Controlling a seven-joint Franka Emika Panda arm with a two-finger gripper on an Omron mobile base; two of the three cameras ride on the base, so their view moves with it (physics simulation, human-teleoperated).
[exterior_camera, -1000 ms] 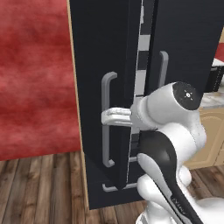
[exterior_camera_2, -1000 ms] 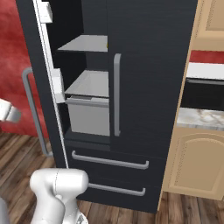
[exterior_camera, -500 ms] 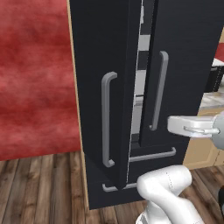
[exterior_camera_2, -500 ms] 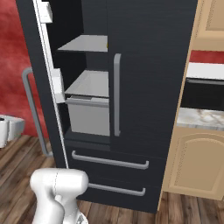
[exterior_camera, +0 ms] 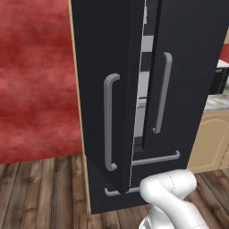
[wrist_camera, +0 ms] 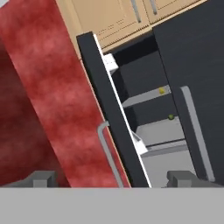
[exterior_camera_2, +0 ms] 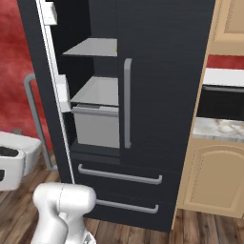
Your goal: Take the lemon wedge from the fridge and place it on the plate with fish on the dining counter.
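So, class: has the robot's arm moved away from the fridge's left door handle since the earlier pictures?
Yes. In the left base view it swung right and down, off the left door handle of the fridge.

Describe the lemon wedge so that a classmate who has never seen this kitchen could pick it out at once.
Start at the tall black fridge, whose left door stands open. Inside, look at the upper pale grey shelf: the lemon wedge is the tiny bright yellow piece lying on it. Its nearest neighbour, a small round green ball, sits one level lower; the wedge is yellow and higher.

Red wall (exterior_camera: 36,89) (mottled), wood floor (exterior_camera: 40,197), beige cabinets (exterior_camera_2: 209,176).
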